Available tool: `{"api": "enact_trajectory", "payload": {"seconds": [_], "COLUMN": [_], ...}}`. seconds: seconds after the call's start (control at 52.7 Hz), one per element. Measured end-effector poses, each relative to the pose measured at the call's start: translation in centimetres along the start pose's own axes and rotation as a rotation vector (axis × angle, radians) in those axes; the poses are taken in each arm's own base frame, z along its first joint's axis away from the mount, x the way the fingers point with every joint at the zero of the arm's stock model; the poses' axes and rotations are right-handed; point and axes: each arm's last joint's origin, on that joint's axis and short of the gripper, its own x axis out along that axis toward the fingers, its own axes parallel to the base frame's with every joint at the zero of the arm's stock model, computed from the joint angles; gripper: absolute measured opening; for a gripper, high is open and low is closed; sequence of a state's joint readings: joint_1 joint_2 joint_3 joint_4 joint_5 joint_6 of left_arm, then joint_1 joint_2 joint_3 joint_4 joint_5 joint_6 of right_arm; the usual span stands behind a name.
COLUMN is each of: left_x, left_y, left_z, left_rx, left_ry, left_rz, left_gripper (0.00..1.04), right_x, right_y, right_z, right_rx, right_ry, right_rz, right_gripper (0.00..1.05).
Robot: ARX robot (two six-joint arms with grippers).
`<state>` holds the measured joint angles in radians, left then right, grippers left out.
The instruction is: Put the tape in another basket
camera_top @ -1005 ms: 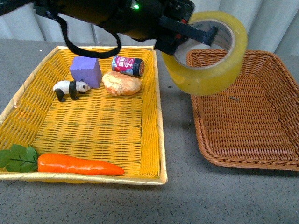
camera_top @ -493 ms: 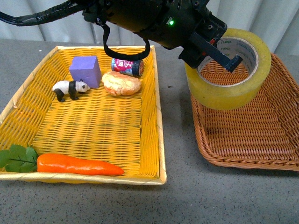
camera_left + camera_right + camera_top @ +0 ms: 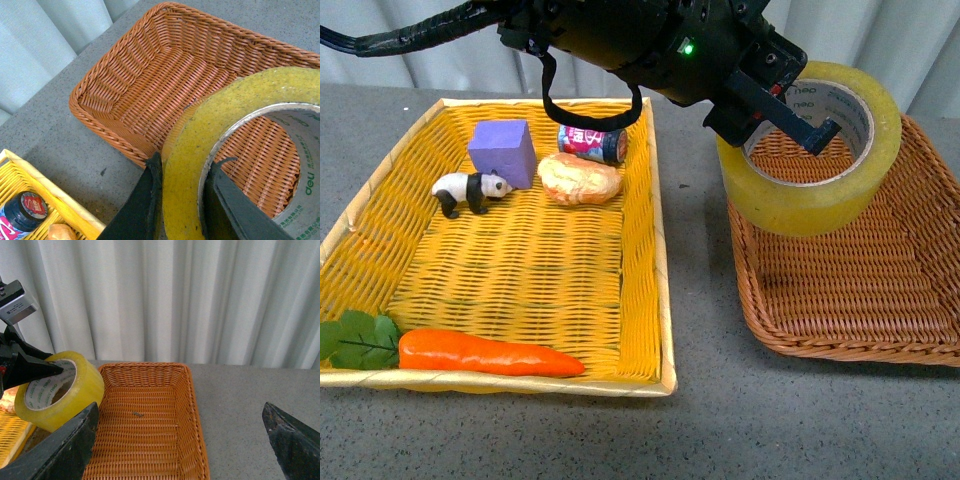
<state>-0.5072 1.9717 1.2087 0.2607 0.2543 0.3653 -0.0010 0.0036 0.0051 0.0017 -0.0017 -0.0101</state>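
grey speckled tabletop (image 3: 720, 420) | pale pleated curtain (image 3: 165, 300) behind

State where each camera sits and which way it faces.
Front: on the body, looking forward and down at tray and basket; left arm crosses the top.
Left wrist: behind the left pincer, shut on the tape, looking down into the basket.
Right wrist: behind the open right pincer, facing the curtains across the basket.
All three show tape and basket.
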Motion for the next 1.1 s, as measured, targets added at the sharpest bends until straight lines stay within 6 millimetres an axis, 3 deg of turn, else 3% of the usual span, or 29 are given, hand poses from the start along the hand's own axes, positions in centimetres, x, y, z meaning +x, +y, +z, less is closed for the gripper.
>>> {"api": "enact_trajectory", "payload": {"seconds": [0.133,0.209,0.266,0.417,0.607,0.854,1.1], "left_x": [0.0,0.0,0.0,0.0,0.0,0.0,0.0], "left_y": [0.0,0.0,0.0,0.0,0.0,0.0,0.0], "left_z": [0.0,0.0,0.0,0.0,0.0,0.0,0.0], "left_rx": [0.0,0.0,0.001,0.001,0.001,0.001,0.001], "left_ry": [0.0,0.0,-0.001,-0.002,-0.002,-0.002,-0.002], "left_rz": [0.0,0.0,0.002,0.001,0.001,0.001,0.0], "left_gripper": [0.17,0.17,0.17,0.17,0.17,0.17,0.17], "right_x": [0.0,0.7,2.0,6.5,11.9,18.7,22.8], "right_y": [0.0,-0.2,-0.7,-1.6,-1.6,1.2,4.2], "right_z": [-0.1,0.3,1.2,3.5,4.5,5.1,6.6], "right_rx": [-0.003,-0.069,-0.099,-0.114,-0.108,-0.133,-0.211], "right_ry": [0.022,0.202,0.254,0.28,0.372,0.575,0.672], "right_rz": [-0.018,-0.317,-0.4,-0.243,-0.01,0.281,0.441], "right_gripper": [0.96,0.96,0.96,0.96,0.96,0.96,0.96]}}
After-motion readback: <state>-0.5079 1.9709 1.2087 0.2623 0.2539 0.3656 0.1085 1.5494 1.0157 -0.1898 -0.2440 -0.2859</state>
